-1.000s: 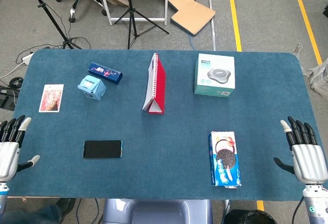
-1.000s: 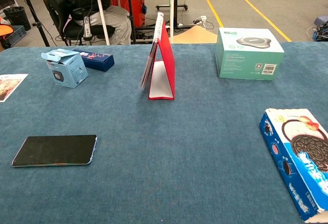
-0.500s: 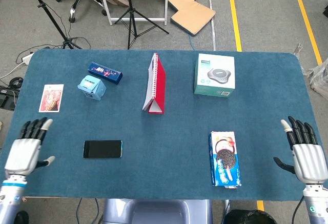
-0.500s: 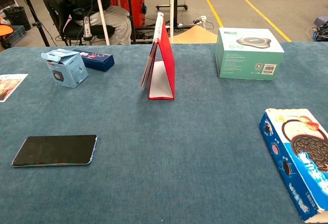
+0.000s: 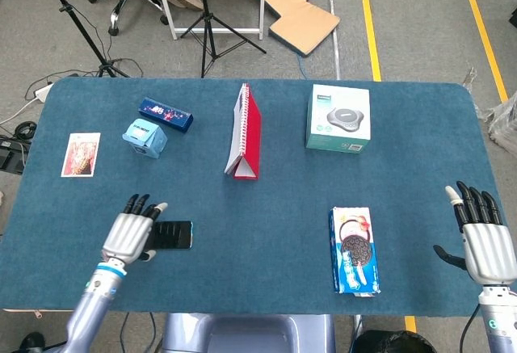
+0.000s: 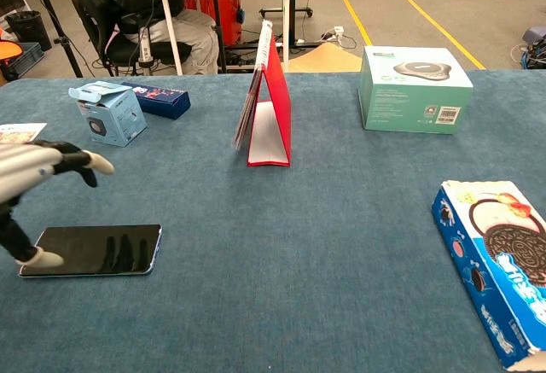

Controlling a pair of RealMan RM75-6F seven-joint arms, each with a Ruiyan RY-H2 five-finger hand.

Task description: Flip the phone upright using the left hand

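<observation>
A black phone [image 5: 173,235] [image 6: 98,250] lies flat on the blue table, near the front left. My left hand [image 5: 131,231] [image 6: 34,178] hovers over the phone's left end with its fingers spread, holding nothing; its thumb tip [image 6: 43,259] sits by the phone's left edge. My right hand [image 5: 483,236] stays open at the table's right front edge, far from the phone, and shows only in the head view.
A red standing notebook [image 5: 245,143] is mid-table. A light blue box [image 5: 145,137] and a dark blue box [image 5: 165,115] sit at back left, a photo card [image 5: 81,154] at far left. A teal device box [image 5: 338,119] and a cookie package [image 5: 354,250] lie to the right.
My left hand has swept rightward from the table's left edge to above the phone's left end. The right hand and the phone have not moved.
</observation>
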